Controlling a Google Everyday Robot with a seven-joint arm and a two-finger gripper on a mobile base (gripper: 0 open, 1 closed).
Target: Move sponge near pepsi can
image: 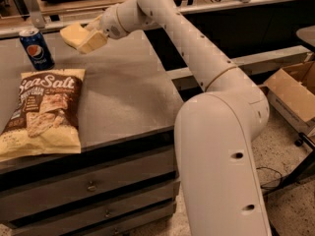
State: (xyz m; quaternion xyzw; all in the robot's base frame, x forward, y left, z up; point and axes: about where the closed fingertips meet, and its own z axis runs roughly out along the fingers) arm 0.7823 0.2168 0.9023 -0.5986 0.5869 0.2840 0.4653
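Note:
The pale-yellow sponge (78,37) is held in my gripper (91,33) above the far part of the grey table (128,92). The gripper is shut on the sponge, at the end of my white arm reaching left across the table. The blue pepsi can (37,48) stands upright near the table's far left, a short way left of and below the sponge. The sponge does not touch the can.
A large Sea Salt chip bag (44,112) lies flat on the table's front left, just in front of the can. My white arm and base (221,156) fill the right. A cardboard box (295,90) sits on the floor at the right. Drawers are below the table.

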